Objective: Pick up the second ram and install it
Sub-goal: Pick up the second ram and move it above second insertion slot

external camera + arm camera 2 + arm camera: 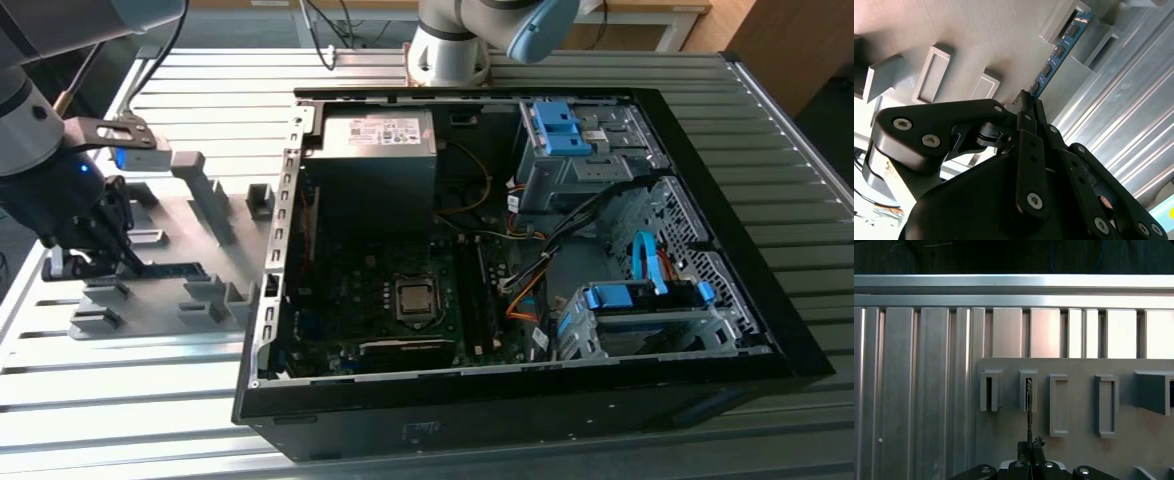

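Second wrist view shows slim blue second ram [1054, 57] (black chips).

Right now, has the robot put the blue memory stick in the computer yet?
Not yet. Done: the gripper is shut on the blue memory stick. In hand: that stick, far end above the grey holder. Left: getting it into the open computer, standing apart.
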`<action>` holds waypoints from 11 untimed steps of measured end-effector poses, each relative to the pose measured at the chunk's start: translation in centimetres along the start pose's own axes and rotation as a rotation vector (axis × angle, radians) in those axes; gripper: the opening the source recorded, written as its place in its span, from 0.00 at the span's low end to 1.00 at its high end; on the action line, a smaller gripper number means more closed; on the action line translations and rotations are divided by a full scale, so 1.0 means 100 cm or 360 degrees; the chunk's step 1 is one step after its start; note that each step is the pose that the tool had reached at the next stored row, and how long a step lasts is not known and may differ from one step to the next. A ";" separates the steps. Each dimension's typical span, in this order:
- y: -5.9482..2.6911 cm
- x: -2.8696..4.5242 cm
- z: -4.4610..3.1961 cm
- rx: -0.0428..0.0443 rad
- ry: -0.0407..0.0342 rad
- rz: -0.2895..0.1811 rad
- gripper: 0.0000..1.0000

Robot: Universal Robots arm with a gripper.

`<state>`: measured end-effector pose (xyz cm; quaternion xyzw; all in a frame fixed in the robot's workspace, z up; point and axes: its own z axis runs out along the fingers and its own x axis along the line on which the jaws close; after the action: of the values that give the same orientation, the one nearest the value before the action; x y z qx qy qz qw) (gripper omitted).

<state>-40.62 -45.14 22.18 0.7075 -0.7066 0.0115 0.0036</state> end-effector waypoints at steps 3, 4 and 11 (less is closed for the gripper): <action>0.0000 0.0000 -0.0007 0.0000 0.0000 0.0000 0.14; 0.0000 0.0000 -0.0010 0.0000 0.0000 0.0000 0.14; 0.0000 0.0000 -0.0024 0.0000 0.0000 0.0000 0.14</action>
<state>-40.63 -45.14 22.42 0.7075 -0.7066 0.0115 0.0037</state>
